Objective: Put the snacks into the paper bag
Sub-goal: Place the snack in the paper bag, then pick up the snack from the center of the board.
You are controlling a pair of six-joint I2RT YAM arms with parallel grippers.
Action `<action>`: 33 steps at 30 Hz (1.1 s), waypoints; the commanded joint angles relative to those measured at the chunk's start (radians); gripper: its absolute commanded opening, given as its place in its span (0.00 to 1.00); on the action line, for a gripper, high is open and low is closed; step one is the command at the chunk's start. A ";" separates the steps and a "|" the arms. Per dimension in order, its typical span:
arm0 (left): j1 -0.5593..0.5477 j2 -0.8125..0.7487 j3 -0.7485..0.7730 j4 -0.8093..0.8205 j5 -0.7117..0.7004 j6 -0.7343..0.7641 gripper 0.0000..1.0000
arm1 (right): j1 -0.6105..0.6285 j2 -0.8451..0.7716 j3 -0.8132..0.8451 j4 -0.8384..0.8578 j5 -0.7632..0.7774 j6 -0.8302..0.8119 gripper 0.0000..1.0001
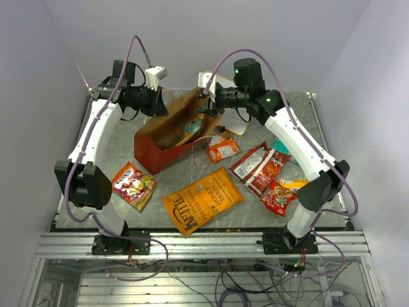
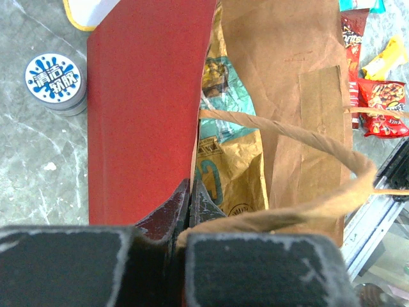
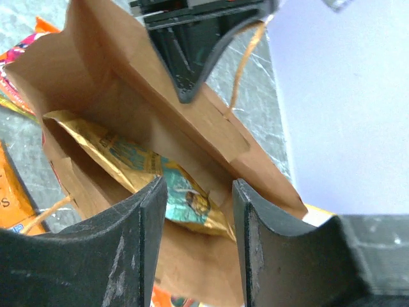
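With left fingers [image 2: 190, 195] pinched shut on the rim of the paper bag [image 1: 153, 152] on the desk [image 1: 295, 106], lift the half-open, empty right fingers [image 1: 208, 110] straight out, clear of the gold packet [image 3: 185, 201] lying inside.

Grey table [image 1: 254, 216], red paper bag [image 1: 155, 158], orange chip bag [image 1: 203, 201], smaller packets [image 1: 259, 167]

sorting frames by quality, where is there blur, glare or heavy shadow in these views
Top external: evenly lit, sharp, only faint shadows around the paper bag. Left wrist: left fingers blurred up close, bag wall crisp. Right wrist: right fingers soft, gold packet clearer, room wall washed out.
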 commanded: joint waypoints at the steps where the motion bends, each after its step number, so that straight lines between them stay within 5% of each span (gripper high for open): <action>1: -0.008 -0.052 -0.024 0.053 0.011 0.005 0.07 | -0.022 -0.099 0.040 0.021 0.115 0.138 0.46; 10: -0.008 -0.047 -0.023 0.101 -0.015 -0.019 0.07 | -0.127 -0.348 -0.168 -0.133 0.132 0.131 0.51; 19: -0.008 -0.025 -0.002 0.052 -0.092 0.072 0.07 | -0.119 -0.535 -0.709 -0.082 0.071 0.100 0.53; 25: -0.008 -0.036 -0.042 0.074 -0.119 0.090 0.07 | -0.002 -0.544 -0.967 0.043 0.052 0.070 0.54; 33: -0.008 -0.047 -0.088 0.136 -0.121 0.072 0.07 | 0.198 -0.455 -1.072 0.126 0.141 0.041 0.54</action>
